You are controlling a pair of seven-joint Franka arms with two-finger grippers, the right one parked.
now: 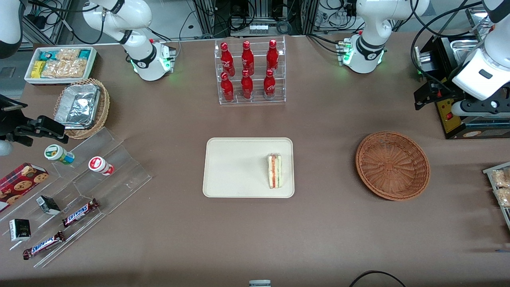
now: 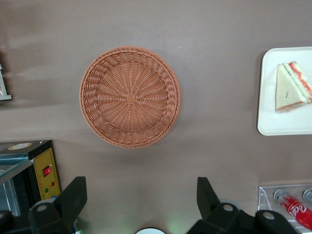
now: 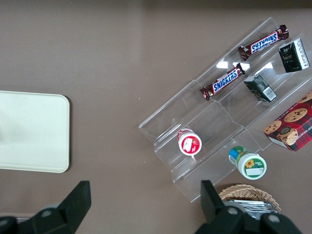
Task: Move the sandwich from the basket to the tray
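The sandwich [image 1: 274, 170] lies on the cream tray [image 1: 235, 167], near the tray edge that faces the basket. It also shows in the left wrist view [image 2: 291, 87] on the tray [image 2: 273, 124]. The reddish-brown wicker basket [image 1: 392, 165] stands empty on the table toward the working arm's end, and it also shows in the left wrist view [image 2: 130, 96]. My left gripper [image 1: 424, 95] is raised above the table, farther from the front camera than the basket. In the wrist view the gripper [image 2: 141, 187] is open and holds nothing.
A clear rack of red bottles [image 1: 250, 71] stands farther back than the tray. A black and yellow machine [image 1: 448, 103] sits beside my gripper. Clear steps with snacks [image 1: 75, 191], a foil-tray basket [image 1: 81, 107] and a white snack bin [image 1: 59, 63] lie toward the parked arm's end.
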